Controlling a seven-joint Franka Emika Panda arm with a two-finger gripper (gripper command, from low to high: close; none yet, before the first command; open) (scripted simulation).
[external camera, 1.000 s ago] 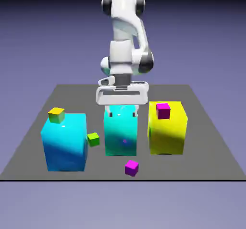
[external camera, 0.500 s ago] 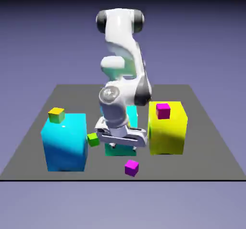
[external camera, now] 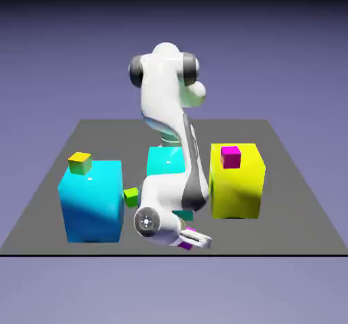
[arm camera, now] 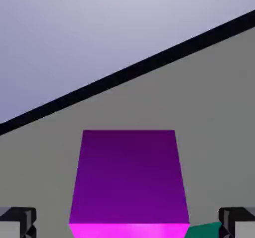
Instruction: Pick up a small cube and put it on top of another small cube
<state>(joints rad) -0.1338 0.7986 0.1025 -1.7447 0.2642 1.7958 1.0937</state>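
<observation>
Between the two grey fingertips sits the small magenta cube, large in the hand view, its lower edge cut off. The gripper has its fingers apart, a gap showing on each side of the cube, neither touching it. From outside, the hand hides most of this cube. Beyond the fingers, the lime-green cube is almost fully in view just left of the arm, beside a big cyan block. A second magenta cube tops the yellow block.

backdrop: plain blue-violet — darker at top | table: flat grey — dark front edge
</observation>
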